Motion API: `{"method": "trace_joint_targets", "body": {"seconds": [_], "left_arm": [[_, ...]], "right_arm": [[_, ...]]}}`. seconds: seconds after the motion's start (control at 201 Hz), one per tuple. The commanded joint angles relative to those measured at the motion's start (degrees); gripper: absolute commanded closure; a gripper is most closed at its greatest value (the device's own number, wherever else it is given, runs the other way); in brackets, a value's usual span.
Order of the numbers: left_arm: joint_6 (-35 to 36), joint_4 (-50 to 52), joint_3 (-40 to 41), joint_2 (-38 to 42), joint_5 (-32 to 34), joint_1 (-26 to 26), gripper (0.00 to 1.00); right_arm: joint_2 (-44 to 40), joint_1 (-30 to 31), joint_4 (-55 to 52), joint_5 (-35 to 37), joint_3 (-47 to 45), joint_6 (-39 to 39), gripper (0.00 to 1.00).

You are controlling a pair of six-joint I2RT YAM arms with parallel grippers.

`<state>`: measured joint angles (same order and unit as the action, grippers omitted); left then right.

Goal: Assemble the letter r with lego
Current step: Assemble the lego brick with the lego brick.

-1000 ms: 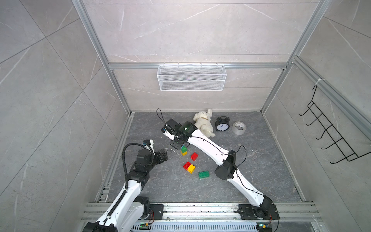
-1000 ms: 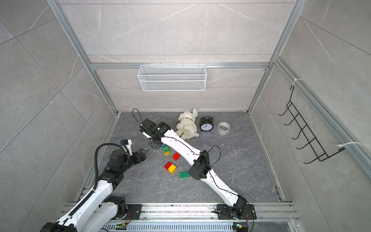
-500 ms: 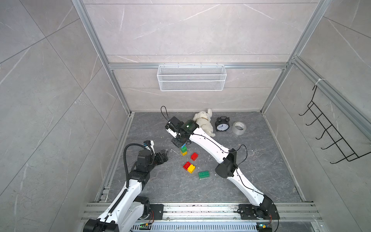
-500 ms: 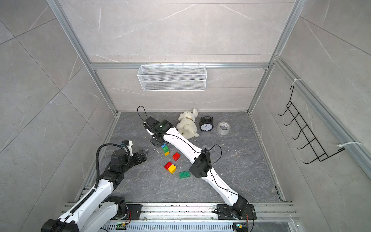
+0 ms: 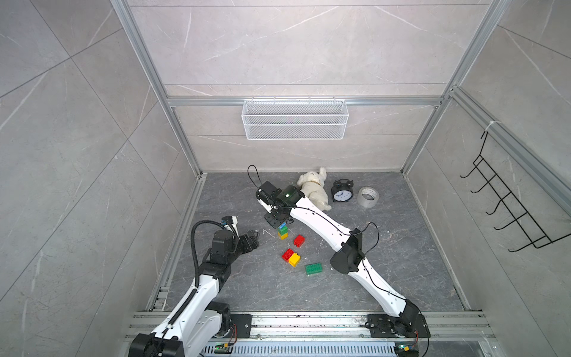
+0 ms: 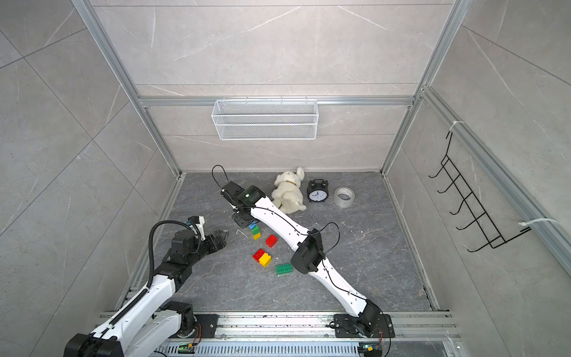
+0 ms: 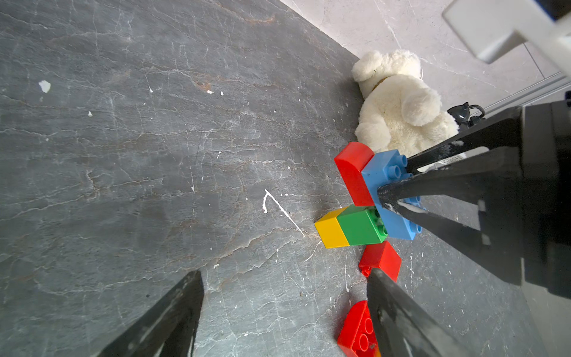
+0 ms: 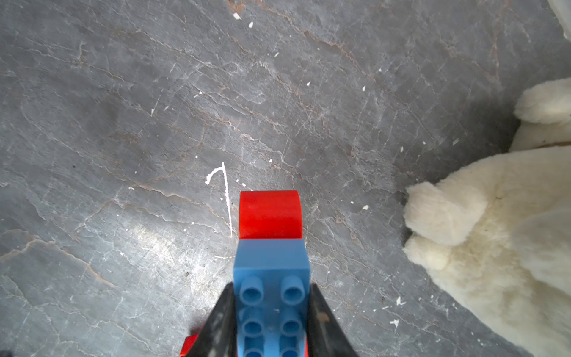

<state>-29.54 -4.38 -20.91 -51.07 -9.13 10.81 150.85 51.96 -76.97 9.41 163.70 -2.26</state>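
Centrally on the grey floor, a blue brick with a red curved brick joined under one end is pinched by the right gripper and held just above the studded top of a green brick stacked on a yellow brick. The left gripper is held spread and empty nearby, and loose bricks are scattered just beside the stack. Figures on the clock dial are too small to be read.
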Motion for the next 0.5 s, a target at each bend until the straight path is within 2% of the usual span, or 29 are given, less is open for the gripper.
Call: {"method": "trace_joint_targets", "body": {"seconds": [0.0,0.493], "left_arm": [[0.8,-2.3,-0.3,-0.4,-0.5,-0.3,0.14],[0.8,-3.2,-0.1,-1.9,-0.9,-0.3,0.14]], "right_arm": [[1.5,-0.4,-2.4,0.6,-0.4,-2.0,0.84],[2.6,-0.9,-3.9,-2.1,-1.1,-4.0,0.82]]}}
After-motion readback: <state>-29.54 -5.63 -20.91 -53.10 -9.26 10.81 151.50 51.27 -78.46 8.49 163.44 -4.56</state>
